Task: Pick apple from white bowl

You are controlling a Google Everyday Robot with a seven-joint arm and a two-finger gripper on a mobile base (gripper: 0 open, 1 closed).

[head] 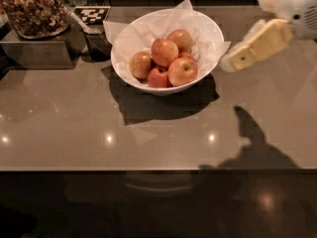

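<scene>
The white bowl (pixel 208 31) stands on the brown counter at the back middle, lined with crinkled white paper. It holds several apples. The apple (pixel 183 71), red-orange with a yellowish blush and a stem dimple, lies at the front right of the pile. A smaller yellow-brown apple (pixel 140 64) lies at the left and a darker red one (pixel 158 77) at the front. My gripper (pixel 233 62) hangs above the counter just right of the bowl's rim, pointing left and down, touching nothing.
A clear container of nuts (pixel 33 11) sits on a metal box (pixel 34 51) at the back left. A dark cup (pixel 97 42) and a checkered tag (pixel 92 15) stand left of the bowl. The counter's front edge (pixel 148 168) runs across the lower middle.
</scene>
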